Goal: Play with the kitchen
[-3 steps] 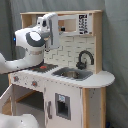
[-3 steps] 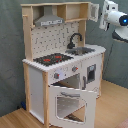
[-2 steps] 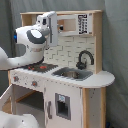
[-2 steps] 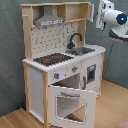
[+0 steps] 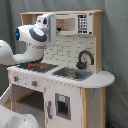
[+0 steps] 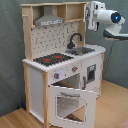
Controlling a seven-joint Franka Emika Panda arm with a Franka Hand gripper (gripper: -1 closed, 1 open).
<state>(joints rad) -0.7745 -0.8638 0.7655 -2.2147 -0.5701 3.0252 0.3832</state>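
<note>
The kitchen [image 5: 75, 85] [image 6: 60, 75] is a tall toy of white panels and light wood. It has a black-red stovetop [image 5: 37, 66] [image 6: 52, 59], a grey sink [image 5: 72, 74] [image 6: 82, 50] and a black faucet [image 5: 84, 59] [image 6: 75, 39]. A silver hood [image 6: 48, 20] hangs under the top shelf. The oven door [image 6: 70, 102] hangs open, tilted down to the front. My gripper [image 5: 49, 25] [image 6: 92, 15] is raised at the level of the upper shelf, at the kitchen's sink-side end in the second exterior view. It holds nothing that I can see.
A white microwave panel [image 5: 75, 23] sits in the upper shelf. The pegboard back [image 6: 52, 36] rises behind the counter. The white arm [image 5: 20, 50] [image 6: 112, 22] reaches in from the first exterior view's left. A wooden floor [image 6: 115, 107] lies in front, with a grey curtain behind.
The arm has risen a little in the first exterior view and shifted slightly left toward the kitchen's top in the second exterior view. The microwave door has swung further closed.
</note>
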